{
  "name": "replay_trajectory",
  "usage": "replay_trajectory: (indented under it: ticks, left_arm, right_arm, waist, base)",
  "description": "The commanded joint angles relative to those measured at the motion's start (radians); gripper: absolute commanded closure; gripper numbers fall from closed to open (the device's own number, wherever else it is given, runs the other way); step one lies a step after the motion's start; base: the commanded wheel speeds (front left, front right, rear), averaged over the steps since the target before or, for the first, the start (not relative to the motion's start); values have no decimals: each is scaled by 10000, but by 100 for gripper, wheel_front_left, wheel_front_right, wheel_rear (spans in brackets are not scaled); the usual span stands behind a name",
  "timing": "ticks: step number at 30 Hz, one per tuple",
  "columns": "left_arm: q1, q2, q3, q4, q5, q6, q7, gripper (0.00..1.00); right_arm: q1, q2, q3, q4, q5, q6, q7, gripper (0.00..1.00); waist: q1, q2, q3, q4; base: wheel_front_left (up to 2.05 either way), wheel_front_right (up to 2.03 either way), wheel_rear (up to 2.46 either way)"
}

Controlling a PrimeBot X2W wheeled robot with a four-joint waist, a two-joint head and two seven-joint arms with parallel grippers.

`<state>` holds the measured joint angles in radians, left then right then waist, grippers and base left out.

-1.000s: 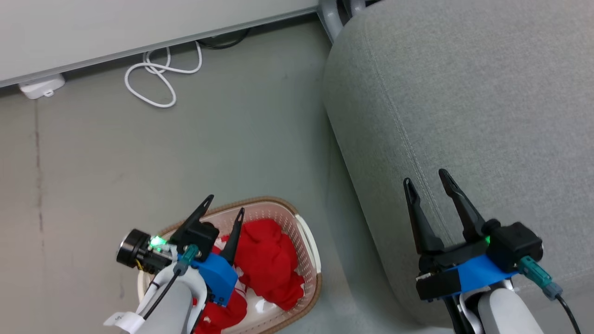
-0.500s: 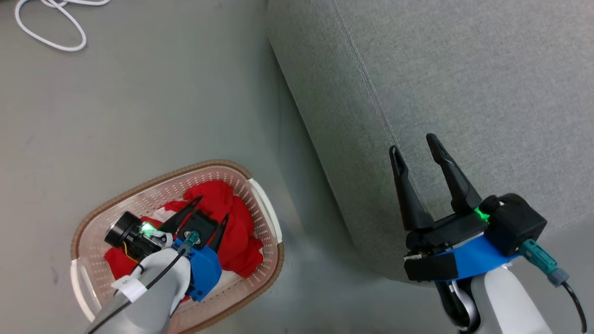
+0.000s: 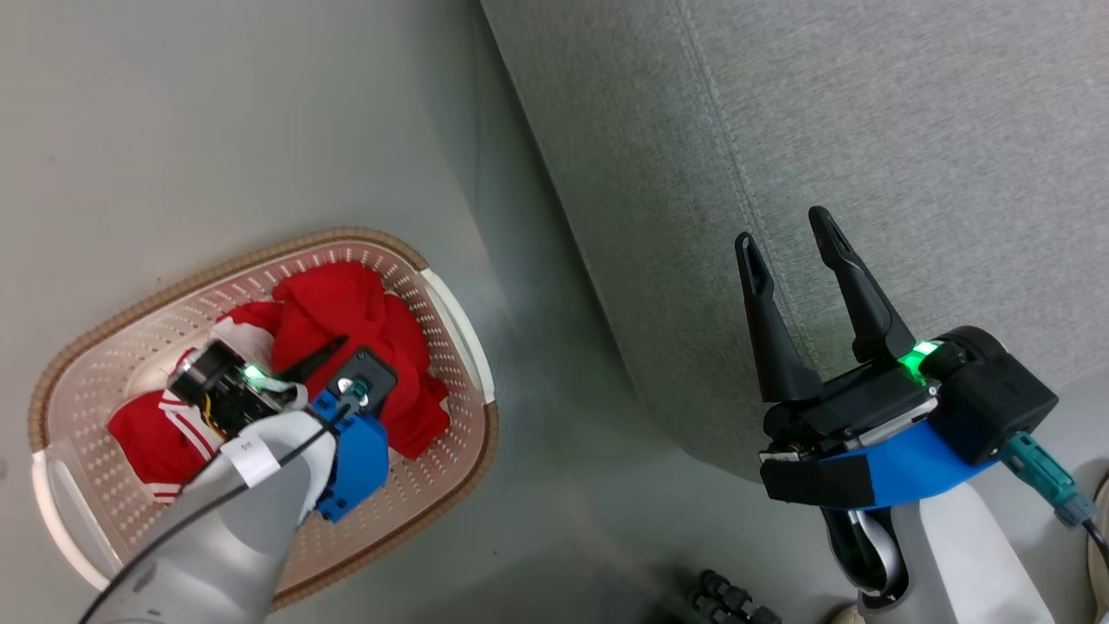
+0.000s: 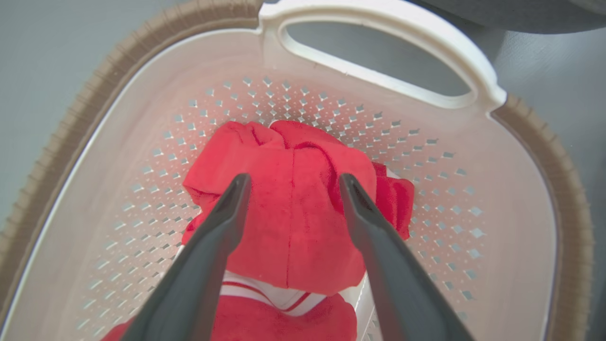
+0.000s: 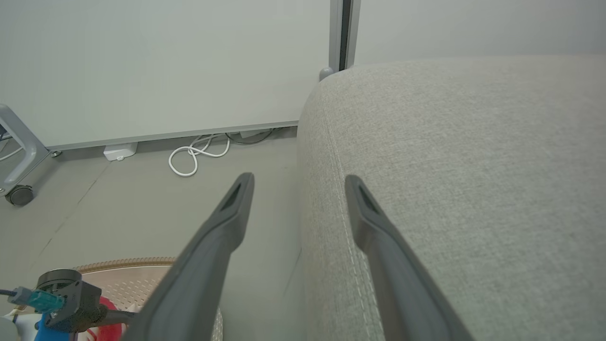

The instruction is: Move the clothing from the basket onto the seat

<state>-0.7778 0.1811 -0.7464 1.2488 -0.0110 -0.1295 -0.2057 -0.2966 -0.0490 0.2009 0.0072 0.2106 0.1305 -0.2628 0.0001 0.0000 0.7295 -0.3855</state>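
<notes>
The cream basket (image 3: 260, 256) with a brown rim stands on the floor left of the seat (image 3: 866, 130). The clothing lies in the basket: a plain red garment (image 3: 346, 303) and a red one with white stripes (image 3: 156, 429). My left gripper (image 3: 325, 360) reaches down into the basket. In the left wrist view it (image 4: 294, 179) is open, its fingers on either side of the plain red garment (image 4: 293, 222), with the striped one (image 4: 270, 296) below. My right gripper (image 3: 782, 230) hovers open and empty over the seat's left edge (image 5: 473, 166).
Grey floor surrounds the basket. A white coiled cable (image 5: 194, 156) and a small white box (image 5: 120, 151) lie by the far wall. A caster leg (image 5: 19, 194) stands at the far left. A dark ribbed object (image 3: 719, 598) lies on the floor near me.
The head camera has tilted down and turned, so the basket sits higher in view. My left gripper has sunk deeper into the basket onto the red garment. Both grippers stay open.
</notes>
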Motion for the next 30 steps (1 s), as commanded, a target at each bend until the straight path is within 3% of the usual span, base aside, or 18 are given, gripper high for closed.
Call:
replay_trajectory:
  ticks: [1,26,27,28,30]
  left_arm:
    - [-358,132,-152,63,-91,-3,105,0]
    - [-1657,123,-3547,129,-2542,-4,1469,0]
    - [-1699,139,-3666,122,-2647,-4,1502,54]
    - [-1761,136,-3859,55,-2708,-4,1434,100]
    - [-1789,151,-3964,1,-3102,-4,1290,100]
  right_arm:
    - [-171,-26,-48,-106,-36,4,-31,0]
    - [404,-25,-491,-1126,-780,4,-31,0]
    - [421,-25,-498,-1173,-847,4,-31,0]
    - [435,-25,-497,-1214,-891,4,-31,0]
    - [464,-26,-470,-1273,-949,4,-31,0]
  waist:
    - [-1,0,243,96]
    - [-1,0,1511,709]
    - [-1,0,1520,752]
    - [-1,0,1524,785]
    - [-1,0,1505,825]
  base:
    - [0,0,0]
    - [1,1,1]
    - [5,5,5]
    - [4,4,4]
    - [3,3,3]
